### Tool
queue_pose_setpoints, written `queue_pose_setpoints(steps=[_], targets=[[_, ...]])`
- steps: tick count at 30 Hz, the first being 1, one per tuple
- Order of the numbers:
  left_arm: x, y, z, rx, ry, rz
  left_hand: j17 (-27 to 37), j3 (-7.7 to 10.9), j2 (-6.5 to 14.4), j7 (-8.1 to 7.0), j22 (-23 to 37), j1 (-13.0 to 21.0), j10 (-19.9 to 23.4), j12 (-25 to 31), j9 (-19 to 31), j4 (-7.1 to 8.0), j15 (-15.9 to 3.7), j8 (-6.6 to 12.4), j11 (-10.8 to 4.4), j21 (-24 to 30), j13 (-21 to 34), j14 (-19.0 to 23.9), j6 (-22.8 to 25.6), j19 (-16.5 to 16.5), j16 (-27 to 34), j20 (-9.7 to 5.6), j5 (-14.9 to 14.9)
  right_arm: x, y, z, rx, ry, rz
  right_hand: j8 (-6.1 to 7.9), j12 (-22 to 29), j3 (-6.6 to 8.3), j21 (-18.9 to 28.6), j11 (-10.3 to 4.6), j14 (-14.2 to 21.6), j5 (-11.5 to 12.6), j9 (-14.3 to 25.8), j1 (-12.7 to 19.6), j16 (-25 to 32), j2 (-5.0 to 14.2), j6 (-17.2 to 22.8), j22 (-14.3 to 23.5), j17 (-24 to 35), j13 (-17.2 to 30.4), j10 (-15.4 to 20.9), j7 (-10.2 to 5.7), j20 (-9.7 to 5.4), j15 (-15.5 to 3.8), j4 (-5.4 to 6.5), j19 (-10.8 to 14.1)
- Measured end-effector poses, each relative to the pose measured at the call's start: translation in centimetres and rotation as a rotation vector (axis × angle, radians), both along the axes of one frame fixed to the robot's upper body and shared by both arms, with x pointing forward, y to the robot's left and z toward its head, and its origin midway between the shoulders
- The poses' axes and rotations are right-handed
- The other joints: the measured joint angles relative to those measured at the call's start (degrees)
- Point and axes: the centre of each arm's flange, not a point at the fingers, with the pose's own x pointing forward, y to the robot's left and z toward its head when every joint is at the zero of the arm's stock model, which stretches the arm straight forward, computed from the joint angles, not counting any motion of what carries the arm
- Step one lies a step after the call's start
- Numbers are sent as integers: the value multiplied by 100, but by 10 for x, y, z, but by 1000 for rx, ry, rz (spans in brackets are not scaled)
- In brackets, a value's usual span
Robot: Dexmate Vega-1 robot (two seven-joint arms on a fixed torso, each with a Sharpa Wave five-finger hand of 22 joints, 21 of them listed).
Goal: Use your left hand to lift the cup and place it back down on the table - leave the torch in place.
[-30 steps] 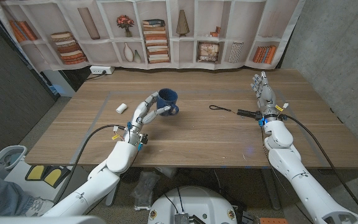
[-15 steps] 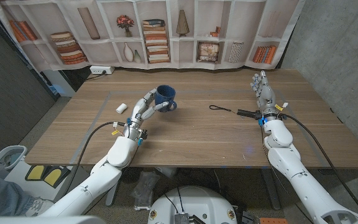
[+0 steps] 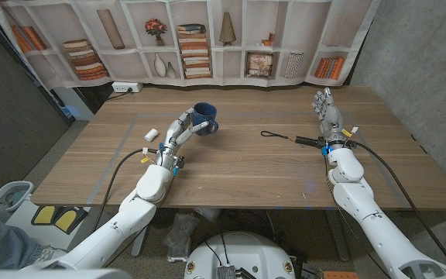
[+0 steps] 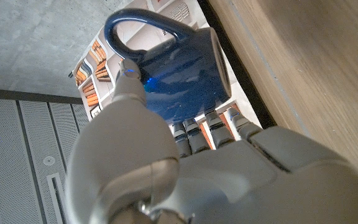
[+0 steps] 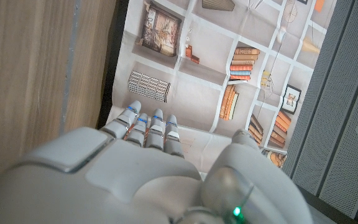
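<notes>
Bare table [image 3: 231,174] around torch [image 3: 296,140]

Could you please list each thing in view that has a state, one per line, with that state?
cup: gripped by the left hand, lifted off the table, tilted.
left hand: fingers wrapped around the cup.
right hand: holds nothing, fingers apart.
torch: lying on the table beside the right hand, ungripped.
small white object: lying on the table, untouched.
</notes>
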Motion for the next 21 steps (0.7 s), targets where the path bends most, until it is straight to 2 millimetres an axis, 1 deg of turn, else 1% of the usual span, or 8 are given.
queue_pose_setpoints(steps=[1, 6, 8, 10, 12, 14, 18, 21], targets=[[1, 0, 0, -3, 3, -3, 0, 0, 0, 0, 0, 0, 0, 0, 0, 0, 0, 0, 0, 0, 0, 0, 0, -22, 0, 22, 0, 0, 0, 0, 0, 1, -1, 0, 0, 0, 0, 0, 0, 0, 0, 0, 0, 0, 0, 0, 0, 0, 0, 0, 0, 0, 0, 0], [10, 2, 3, -17, 16, -11, 0, 0, 7, -21, 0, 7, 0, -20, 1, 0, 20, -22, 0, 0, -1, -19, 21, -21, -45, 22, -3, 1, 0, 2, 1, 1, -4, 0, 0, 0, 0, 0, 0, 0, 0, -17, 0, 17, 0, 0, 0, 0, 0, 0, 0, 0, 0, 0], [13, 3, 4, -22, 21, -14, 0, 0, 7, -23, 0, 7, 0, -22, 1, 0, -9, -23, 0, 0, -2, -48, 20, -21, -45, 22, -3, 1, 0, 2, 0, 1, -5, 0, 0, 0, 0, 0, 0, 0, 0, -19, 0, 19, 0, 0, 0, 0, 0, 0, 0, 0, 0, 0], [17, 4, 6, -26, 30, -15, 0, 0, 8, -42, 0, 7, -31, -27, 1, 0, -8, -23, -31, 0, -3, -48, 2, -33, -45, 34, -4, 1, 0, 3, 1, 2, -6, 0, 0, 0, 0, 0, 0, 0, 0, -24, 0, 24, 0, 0, 0, 0, 0, 0, 0, 0, 0, 0], [21, 5, 6, -27, 40, -15, 0, 0, 9, -62, 0, 7, -30, -30, 1, 0, 5, -24, -30, 0, -3, -61, -18, -42, -45, 43, -4, 2, 0, 4, 1, 2, -8, 0, 0, 0, 0, 0, 0, 0, 0, -24, 0, 24, 0, 0, 0, 0, 0, 0, 0, 0, 0, 0], [25, 6, 7, -28, 46, -16, 0, 0, 60, -84, 0, 59, -49, -48, 1, 0, 12, -67, -49, 0, -5, -86, 3, -42, -45, 43, -6, 2, 1, 4, 1, 3, -9, 0, 0, 0, 0, 0, 0, 0, 0, -24, 0, 24, 0, 0, 0, 0, 0, 0, 0, 0, 0, 0], [33, 8, 10, -29, 63, -14, 0, 0, 61, -123, 0, 59, -84, -48, 1, 0, 8, -87, -83, 0, -5, -115, -20, -64, -45, 63, -19, 3, 2, 5, 0, 3, -11, 0, 0, 0, 0, 0, 0, 0, 0, -24, 0, 24, 0, 0, 0, 0, 0, 0, 0, 0, 0, 0], [36, 9, 11, -28, 72, -16, 0, 0, 61, -144, 0, 60, -93, -50, 1, 0, 9, -87, -92, -22, -17, -139, -41, -104, -45, 41, 2, 3, 2, 5, 0, 3, -12, 0, 0, 0, 0, 0, 0, 0, 0, -24, 0, 24, 0, 0, 0, 0, 0, 0, 0, 0, 0, -1]])
